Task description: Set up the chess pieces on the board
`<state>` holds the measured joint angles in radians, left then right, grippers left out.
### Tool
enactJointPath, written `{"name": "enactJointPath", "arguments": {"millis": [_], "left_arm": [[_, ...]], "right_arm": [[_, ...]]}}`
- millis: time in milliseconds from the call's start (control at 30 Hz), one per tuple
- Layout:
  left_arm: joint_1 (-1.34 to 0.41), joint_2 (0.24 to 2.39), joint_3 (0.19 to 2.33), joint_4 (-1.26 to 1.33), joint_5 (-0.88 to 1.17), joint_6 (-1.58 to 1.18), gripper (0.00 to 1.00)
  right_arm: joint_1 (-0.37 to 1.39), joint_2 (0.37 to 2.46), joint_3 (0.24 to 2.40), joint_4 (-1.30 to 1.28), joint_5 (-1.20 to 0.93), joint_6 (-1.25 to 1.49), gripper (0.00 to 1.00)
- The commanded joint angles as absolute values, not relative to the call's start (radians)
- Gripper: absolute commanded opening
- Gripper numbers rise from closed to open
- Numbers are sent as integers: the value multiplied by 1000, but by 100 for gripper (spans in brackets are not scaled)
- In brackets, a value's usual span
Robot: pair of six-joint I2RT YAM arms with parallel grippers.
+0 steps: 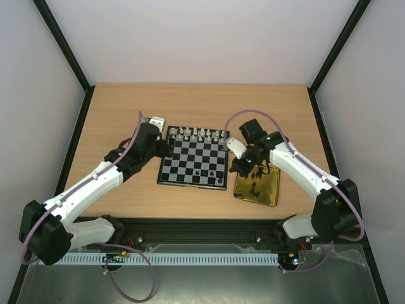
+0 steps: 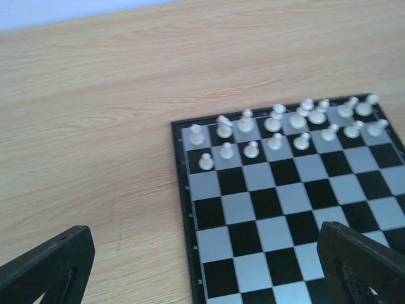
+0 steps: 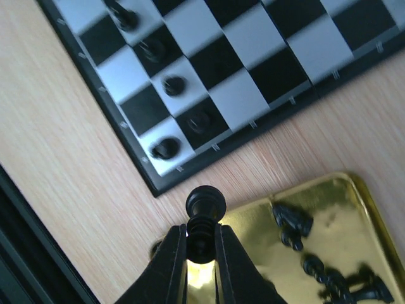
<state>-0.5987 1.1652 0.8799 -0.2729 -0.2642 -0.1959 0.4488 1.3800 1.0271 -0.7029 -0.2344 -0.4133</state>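
At the middle of the table: the board lies flat, its dark rim roughly square to the near edge.

- White pieces stand upright in two rows along the board's far side. The ones toward the right of the left wrist view crowd and blur, so no count was taken.
- Five black pieces stand one to a square, one at the corner of an edge row and four along the second row. They run inward from the board corner nearest the gold tray.
- The tray sits just beside that corner, with a strip of bare wood between the tray and the board's rim. Several more black figurines lie in it, some tipped over. Those at the lower right of the right wrist view overlap too much to count.
- The right gripper is clamped on a single black piece. Its fingers pinch the head, and the round base stands clear beyond the fingertips. In the wrist view the piece hangs over the tray's rim on the side facing the board corner, off the board.
- The left gripper has its jaws spread wide with nothing between them. One finger is over bare wood and the other over the checkered squares, so the gripper straddles the board's left rim. It is short of the white rows.
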Motion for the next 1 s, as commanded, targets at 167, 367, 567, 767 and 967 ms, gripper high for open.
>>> {"name": "enactJointPath", "arguments": {"millis": [167,367,567,767,967], "left_arm": [[-518,1174,908,-313,-287,-253,99],[-485,1172,908,-321,-326,-271,99],[-442,1178,914,-335,-335,-300,99],[-425,1171,916,-337,-342,-304,99],[-423,1164,916,-337,-348,-300,99]], "right_arm": [[675,1498,1236,-824,-140,-429,3],[812,1625,1334,-852,-56,-445,3],[898,1737,1396,-851,-10,-452,3],[920,1818,1438,-840,-9,-455,3],[927,1883,1451,-830,-17,-446,3]]}}
